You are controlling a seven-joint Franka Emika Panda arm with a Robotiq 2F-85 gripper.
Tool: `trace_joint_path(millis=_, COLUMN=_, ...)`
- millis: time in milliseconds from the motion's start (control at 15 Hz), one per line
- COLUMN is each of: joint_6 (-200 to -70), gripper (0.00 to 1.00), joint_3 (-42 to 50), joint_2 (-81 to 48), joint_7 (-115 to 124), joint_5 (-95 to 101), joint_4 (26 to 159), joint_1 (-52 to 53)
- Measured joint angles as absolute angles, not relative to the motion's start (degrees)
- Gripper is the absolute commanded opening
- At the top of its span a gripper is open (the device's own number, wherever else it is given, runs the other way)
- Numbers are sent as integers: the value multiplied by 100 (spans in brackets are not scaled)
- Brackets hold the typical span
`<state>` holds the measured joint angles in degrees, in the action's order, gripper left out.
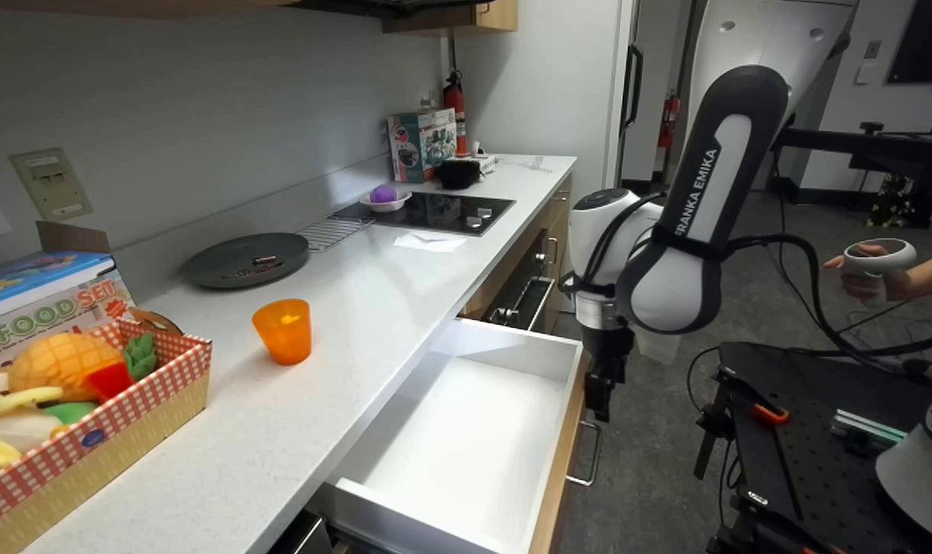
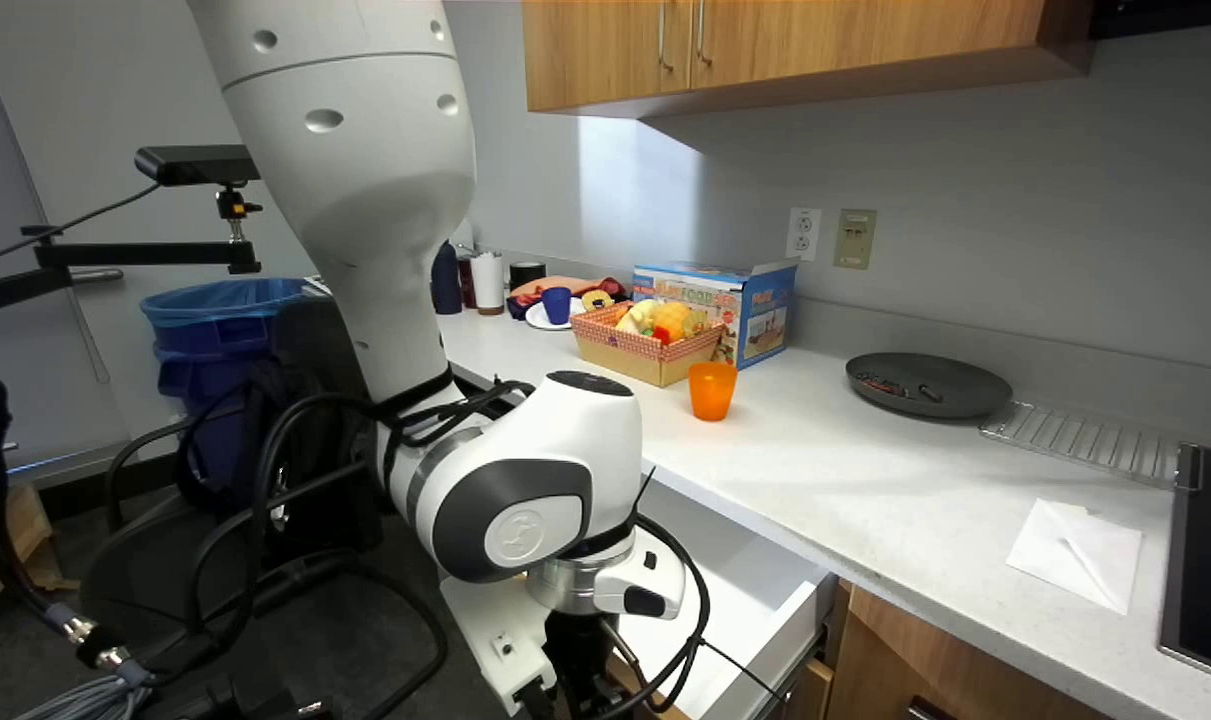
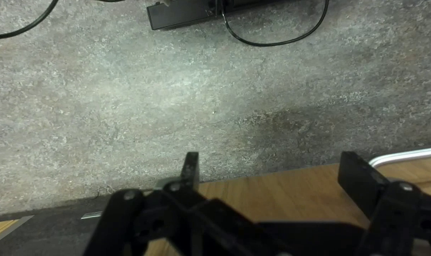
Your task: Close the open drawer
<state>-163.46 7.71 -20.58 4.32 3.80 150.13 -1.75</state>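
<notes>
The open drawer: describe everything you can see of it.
The drawer is wide, with a white interior, a brown wood-look front and a slim metal bar handle. It stands pulled out, roughly level, from beneath the pale countertop. The open pincer is close to its front; whether they touch cannot be told.

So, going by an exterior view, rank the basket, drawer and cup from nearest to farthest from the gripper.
1. Drawer: pulled open, right beside the gripper.
2. Cup: on the counter, across the drawer from the gripper.
3. Basket: also on the counter, past the cup, at picture left.
</notes>
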Motion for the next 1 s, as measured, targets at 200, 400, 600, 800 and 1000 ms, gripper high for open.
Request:
trace_joint_path(millis=200, joint_6=-16290, gripper=100, joint_3=805, joint_2=-2181, joint_7=460, joint_5=368, joint_4=14836, joint_1=-180)
trace_joint_path(millis=400, joint_6=-16278, gripper=100, joint_3=804, joint_2=-2195, joint_7=460, joint_5=368, joint_4=14820, joint_1=-181)
trace_joint_path(millis=600, joint_6=-16278, gripper=100, joint_3=804, joint_2=-2195, joint_7=460, joint_5=368, joint_4=14824, joint_1=-181)
trace_joint_path(millis=800, joint_6=-16306, gripper=100, joint_3=804, joint_2=-2195, joint_7=461, joint_5=368, joint_4=14823, joint_1=-181)
trace_joint_path(millis=1000, joint_6=-16659, gripper=100, joint_3=840, joint_2=-2270, joint_7=577, joint_5=369, joint_4=14786, joint_1=-178)
